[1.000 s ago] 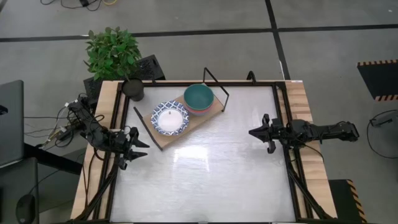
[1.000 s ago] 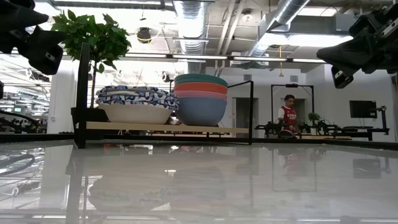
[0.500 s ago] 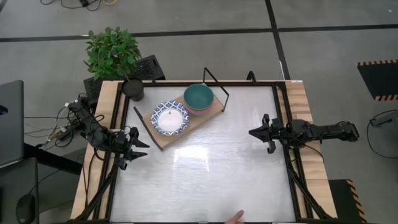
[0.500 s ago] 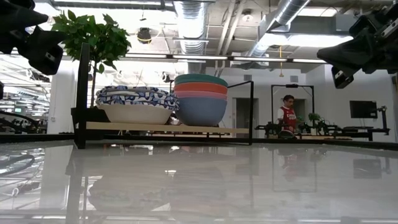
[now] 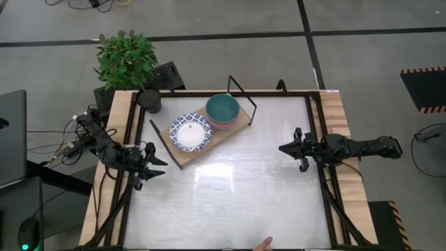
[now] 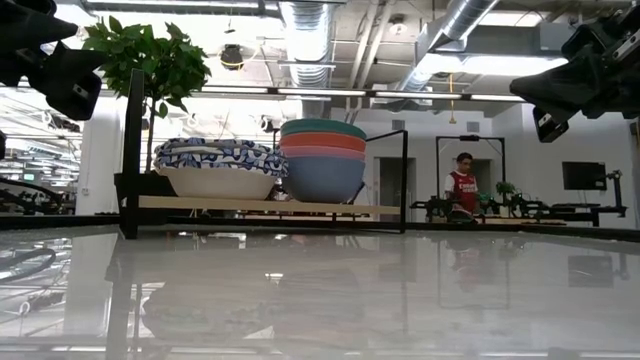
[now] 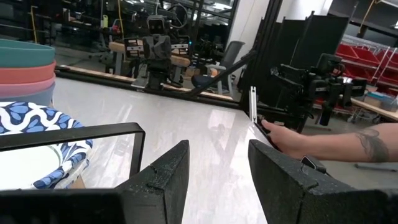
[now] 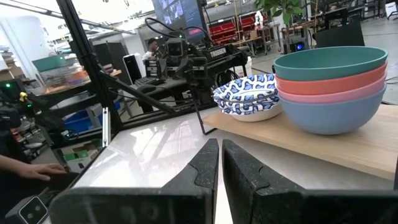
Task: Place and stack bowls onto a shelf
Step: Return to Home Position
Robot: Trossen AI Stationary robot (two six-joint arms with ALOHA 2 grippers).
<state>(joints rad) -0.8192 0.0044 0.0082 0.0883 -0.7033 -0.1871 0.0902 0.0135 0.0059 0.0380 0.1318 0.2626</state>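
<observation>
The light-wood shelf [image 5: 182, 155] stands slantwise on its wire legs at the table's far-left part. On it sit a stack of blue-patterned bowls [image 5: 191, 132] and, beside it toward the far right, a stack of plain bowls [image 5: 223, 108]: teal on top, then red, pink and blue [image 8: 329, 87]. The low view shows both stacks [image 6: 220, 165] [image 6: 322, 160] resting by their bases on the board [image 6: 300, 207]. My left gripper [image 5: 164, 168] hovers open near the table's left edge, just short of the shelf. My right gripper [image 5: 281, 148] hovers shut near the right edge.
A potted plant [image 5: 127, 59] stands at the table's far-left corner. A person's hand [image 5: 263, 242] rests at the near edge, and the forearm [image 7: 336, 144] shows in the left wrist view. Wide bare tabletop [image 5: 237, 202] lies between the arms.
A person's hand has come into view at the table's near edge. Both arms and the bowls have stayed where they were.
</observation>
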